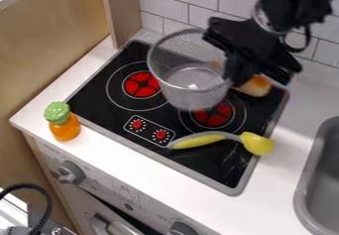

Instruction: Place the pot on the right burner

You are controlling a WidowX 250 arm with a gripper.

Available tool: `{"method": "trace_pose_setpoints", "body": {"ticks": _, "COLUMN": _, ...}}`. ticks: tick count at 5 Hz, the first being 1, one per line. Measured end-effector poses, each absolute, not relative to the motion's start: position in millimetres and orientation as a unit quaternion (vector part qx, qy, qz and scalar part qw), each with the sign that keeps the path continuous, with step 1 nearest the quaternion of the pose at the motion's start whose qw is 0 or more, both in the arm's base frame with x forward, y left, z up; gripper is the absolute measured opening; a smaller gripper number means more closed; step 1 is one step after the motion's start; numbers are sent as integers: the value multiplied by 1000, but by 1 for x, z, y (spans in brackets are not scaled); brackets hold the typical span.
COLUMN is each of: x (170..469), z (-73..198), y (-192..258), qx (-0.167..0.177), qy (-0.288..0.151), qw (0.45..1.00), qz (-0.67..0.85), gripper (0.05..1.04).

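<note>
The mesh pot (193, 92) is pinched at its right rim by the claw (224, 54) and appears to be held above the stove (232, 167). The grasp is done; centring over the right burner (213, 116), lowering and release seem left.

Silver mesh pot (193, 96), round, mouth up, partly hides right burner (217, 115) at upper left; burner flat, red-centred, pale-ringed.
</note>
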State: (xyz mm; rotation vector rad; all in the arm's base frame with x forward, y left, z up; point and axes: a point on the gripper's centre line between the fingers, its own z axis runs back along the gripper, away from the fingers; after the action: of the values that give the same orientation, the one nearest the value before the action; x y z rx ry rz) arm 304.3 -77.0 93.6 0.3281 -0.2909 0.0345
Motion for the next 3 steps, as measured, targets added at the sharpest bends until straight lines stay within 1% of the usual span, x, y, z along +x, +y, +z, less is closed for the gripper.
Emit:
{"method": "trace_pose_setpoints", "body": {"ticks": 1, "x": 305, "z": 89, "y": -92, "qx": 170, "qy": -145, "qw": 974, "qz": 22, "gripper": 55}}
{"method": "trace_pose_setpoints", "body": {"ticks": 3, "x": 318, "z": 75, "y": -93, "qx": 176, "qy": -160, "qw": 971, "qz": 10, "gripper": 55}}
